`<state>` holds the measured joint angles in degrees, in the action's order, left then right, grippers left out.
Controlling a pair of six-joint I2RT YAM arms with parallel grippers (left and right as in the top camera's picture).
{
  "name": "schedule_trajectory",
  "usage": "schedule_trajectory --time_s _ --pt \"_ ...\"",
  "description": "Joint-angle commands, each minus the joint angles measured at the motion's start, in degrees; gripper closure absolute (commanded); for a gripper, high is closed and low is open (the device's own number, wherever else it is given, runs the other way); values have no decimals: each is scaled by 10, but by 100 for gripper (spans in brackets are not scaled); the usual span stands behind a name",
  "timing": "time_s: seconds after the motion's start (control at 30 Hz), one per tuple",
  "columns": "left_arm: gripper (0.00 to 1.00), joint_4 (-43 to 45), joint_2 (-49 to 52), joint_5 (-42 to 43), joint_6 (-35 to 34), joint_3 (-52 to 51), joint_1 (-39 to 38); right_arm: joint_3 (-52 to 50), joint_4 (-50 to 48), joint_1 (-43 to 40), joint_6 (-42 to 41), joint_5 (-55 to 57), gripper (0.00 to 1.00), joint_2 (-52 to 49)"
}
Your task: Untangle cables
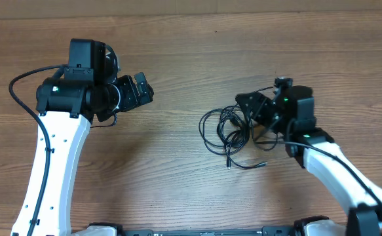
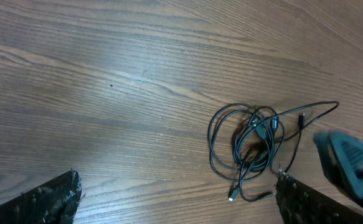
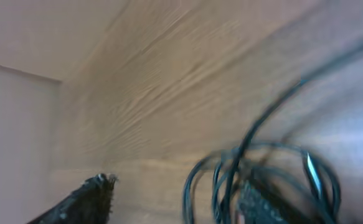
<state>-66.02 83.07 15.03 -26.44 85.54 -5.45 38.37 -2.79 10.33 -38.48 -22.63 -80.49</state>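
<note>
The cables (image 1: 227,131) are thin black cords looped in a loose bundle on the wooden table, right of centre, with small plug ends trailing toward the front. My right gripper (image 1: 249,105) is open at the bundle's right edge. In the blurred right wrist view its jaws (image 3: 175,202) are spread, and cable loops (image 3: 231,180) lie around the right finger. My left gripper (image 1: 138,88) is open and empty, well left of the bundle. The left wrist view shows its jaws (image 2: 181,205) wide apart, with the bundle (image 2: 249,143) ahead to the right.
The wooden table (image 1: 177,52) extends behind and between the arms. The right gripper's body (image 2: 349,162) shows at the right edge of the left wrist view. A thick black wire (image 1: 20,85) runs along the left arm.
</note>
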Motion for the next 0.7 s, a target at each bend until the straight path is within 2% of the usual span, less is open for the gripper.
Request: schedule_trajectory --time_s 0.0,0.1,0.17,0.3,0.43,0.57,0.67 --pt "0 -1 1 5 7 4 -3 3 -57 19 18 85 33 -56" --pt "0 -3 1 4 7 4 -3 3 -90 19 -32 133 32 -91" --pt "0 -3 1 4 7 4 -3 3 -122 19 -37 150 32 -113" --pt "0 -1 1 4 7 4 -3 3 -176 19 -39 157 32 -148" --pt "0 -2 1 5 7 4 -3 3 -240 19 -88 158 34 -192" --pt "1 -2 1 5 7 4 -3 3 -298 19 -147 158 42 -232" --pt "0 -2 1 4 7 4 -3 3 -337 19 -186 158 61 -240"
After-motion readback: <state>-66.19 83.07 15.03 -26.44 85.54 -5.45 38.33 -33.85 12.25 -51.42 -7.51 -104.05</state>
